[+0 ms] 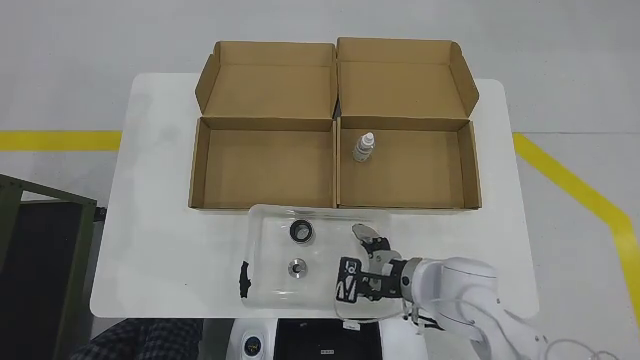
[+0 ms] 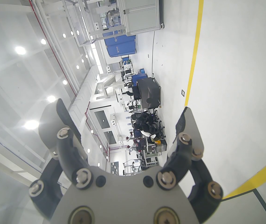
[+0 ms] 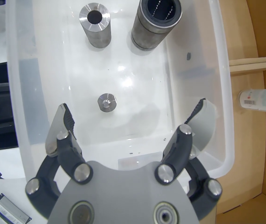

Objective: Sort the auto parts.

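Note:
A clear plastic bin [image 1: 270,209] at the table's front holds three metal parts. They are a dark linear bearing [image 3: 155,18] [image 1: 301,230], a steel sleeve with a bore [image 3: 96,25] [image 1: 297,267], and a small steel stud [image 3: 107,102]. My right gripper [image 3: 133,110] [image 1: 365,260] hangs open over the bin's right part, well above the floor and close to the stud, holding nothing. A small white bottle [image 1: 364,146] [image 3: 261,101] lies in the right cardboard box [image 1: 440,170]. My left gripper [image 2: 123,113] is open and empty, pointing out into the hall away from the table.
Two open cardboard boxes stand side by side behind the bin, and the left box [image 1: 262,165] holds nothing. The white table [image 1: 160,210] has bare room on both sides. A dark cart [image 1: 40,250] stands off the table's left edge.

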Robot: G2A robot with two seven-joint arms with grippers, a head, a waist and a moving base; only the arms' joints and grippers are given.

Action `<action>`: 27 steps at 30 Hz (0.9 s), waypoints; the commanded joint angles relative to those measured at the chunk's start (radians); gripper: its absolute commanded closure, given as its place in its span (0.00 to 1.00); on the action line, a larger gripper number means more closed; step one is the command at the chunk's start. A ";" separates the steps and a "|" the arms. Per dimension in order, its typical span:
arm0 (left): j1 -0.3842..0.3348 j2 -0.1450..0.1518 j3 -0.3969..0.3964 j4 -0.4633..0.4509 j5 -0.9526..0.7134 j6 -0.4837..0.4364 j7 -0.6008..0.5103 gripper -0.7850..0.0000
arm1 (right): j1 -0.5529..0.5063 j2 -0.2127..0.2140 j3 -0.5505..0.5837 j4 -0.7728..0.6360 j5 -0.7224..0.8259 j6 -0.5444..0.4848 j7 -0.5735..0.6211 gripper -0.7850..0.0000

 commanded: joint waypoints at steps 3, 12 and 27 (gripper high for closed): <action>0.000 0.000 0.000 0.000 0.000 0.000 0.000 0.00 | 0.015 -0.002 -0.021 0.014 -0.006 0.005 0.023 0.18; 0.000 0.000 0.000 0.000 0.000 0.000 0.000 0.00 | 0.049 -0.008 -0.066 0.042 -0.015 0.012 0.064 0.25; 0.000 0.000 0.000 0.000 0.000 0.000 0.000 0.00 | 0.075 -0.010 -0.108 0.056 -0.013 0.000 0.116 0.59</action>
